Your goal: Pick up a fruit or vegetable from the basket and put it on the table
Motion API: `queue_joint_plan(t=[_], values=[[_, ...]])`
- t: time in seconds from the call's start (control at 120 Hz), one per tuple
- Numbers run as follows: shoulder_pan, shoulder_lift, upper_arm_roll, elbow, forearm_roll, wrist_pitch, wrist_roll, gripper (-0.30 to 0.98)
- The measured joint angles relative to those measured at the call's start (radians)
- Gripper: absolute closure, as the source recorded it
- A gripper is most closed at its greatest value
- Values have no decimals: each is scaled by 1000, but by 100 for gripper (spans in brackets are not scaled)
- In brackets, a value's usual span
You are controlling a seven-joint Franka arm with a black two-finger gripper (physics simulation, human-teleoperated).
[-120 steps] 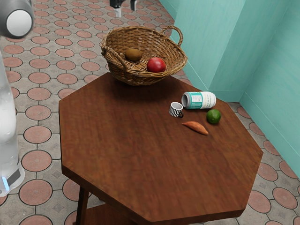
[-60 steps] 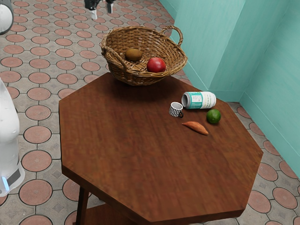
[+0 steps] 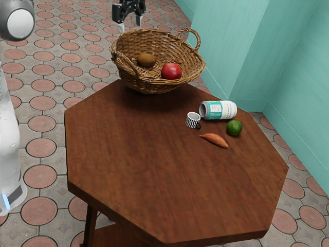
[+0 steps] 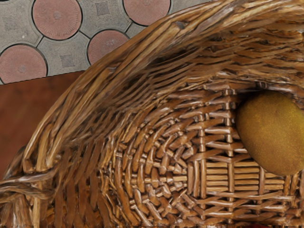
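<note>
Honestly, our end effector (image 3: pixel 129 24) is spread apart and empty, so we'd pinch the brown fruit (image 3: pixel 146 60) in the basket (image 3: pixel 149 86) across its middle, as it looks light, firm, maybe slippery.

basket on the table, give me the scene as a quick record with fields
container: wicker basket, on the wooden table
in basket: brown oval fruit or vegetable and red round fruit, apart
on table beside basket: teal-and-white can lying on its side, zebra-striped mug, green round fruit, sweet potato
end effector: open, empty, near the basket's far side
pick: not yet made
</note>
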Motion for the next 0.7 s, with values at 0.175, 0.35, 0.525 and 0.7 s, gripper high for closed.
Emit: queue_joint_plan(t=[0.175,0.35,0.525,0.7], values=[[-8,59,-13,42,-56,50,12,0],[-6,84,-31,42,-82,72,19,0],[24,139,-82,43,-85,105,24,0],[-35,185,-107,43,-88,156,26,0]])
